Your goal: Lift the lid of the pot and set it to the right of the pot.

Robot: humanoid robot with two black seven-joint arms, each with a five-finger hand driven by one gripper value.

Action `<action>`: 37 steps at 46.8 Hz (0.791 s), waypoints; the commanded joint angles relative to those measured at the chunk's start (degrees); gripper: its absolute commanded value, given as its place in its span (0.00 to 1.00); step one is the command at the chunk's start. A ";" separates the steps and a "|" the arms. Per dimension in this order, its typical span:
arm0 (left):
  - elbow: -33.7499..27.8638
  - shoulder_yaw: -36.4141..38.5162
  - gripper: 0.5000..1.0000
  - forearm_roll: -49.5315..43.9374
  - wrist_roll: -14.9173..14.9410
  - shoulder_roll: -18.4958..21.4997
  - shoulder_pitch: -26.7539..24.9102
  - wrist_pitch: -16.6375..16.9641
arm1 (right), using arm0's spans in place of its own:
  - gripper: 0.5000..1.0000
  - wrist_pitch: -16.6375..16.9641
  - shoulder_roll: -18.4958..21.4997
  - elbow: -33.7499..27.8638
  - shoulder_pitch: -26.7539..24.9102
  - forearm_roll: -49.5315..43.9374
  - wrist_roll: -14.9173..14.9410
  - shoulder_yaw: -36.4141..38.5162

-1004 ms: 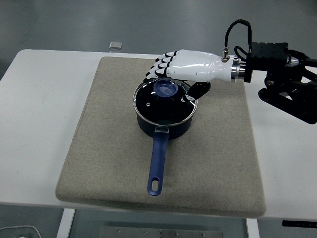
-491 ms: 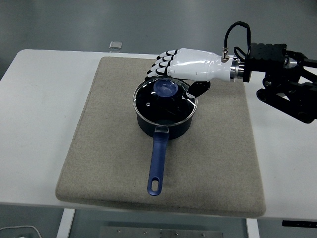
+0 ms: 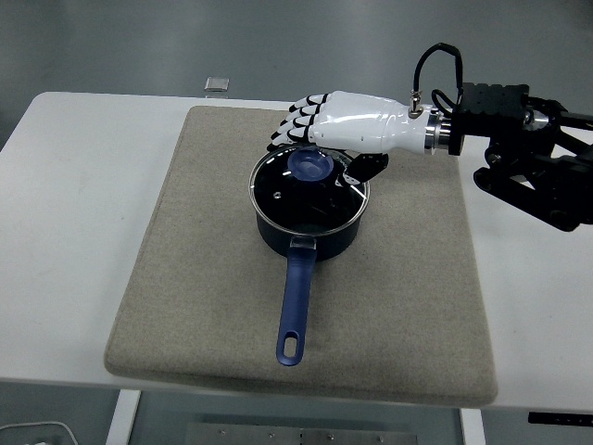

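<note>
Pot lid [image 3: 309, 190], glass with a blue knob [image 3: 311, 166], sits closed on the dark blue pot [image 3: 308, 227] at the centre of the frame; the fingers [image 3: 295, 129] of the right hand [image 3: 347, 125] hang loosely extended just above and behind the knob, gripping nothing. The white hand runs back to a black arm [image 3: 528, 148] entering from the right edge; the pot's blue handle [image 3: 294, 306] points toward the bottom, on a grey mat [image 3: 185, 278] covering the white table [image 3: 65, 232].

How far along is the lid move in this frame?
Done: nothing; the lid sits on the pot. In hand: the right hand hovers open behind the blue knob, not gripping it. Left: grasp, lift, and set it on the mat right of the pot.
</note>
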 commanded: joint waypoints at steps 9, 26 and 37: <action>0.00 0.00 1.00 0.00 -0.04 0.00 0.00 0.01 | 0.82 -0.48 0.57 0.01 -0.02 0.00 0.00 -0.89; 0.00 0.00 1.00 0.00 -0.04 0.00 0.00 0.01 | 0.82 -0.48 0.66 0.01 -0.37 0.09 0.00 -1.95; 0.00 0.00 1.00 0.00 -0.04 0.00 0.00 0.01 | 0.80 -0.13 0.66 0.01 -0.37 0.09 0.00 -2.03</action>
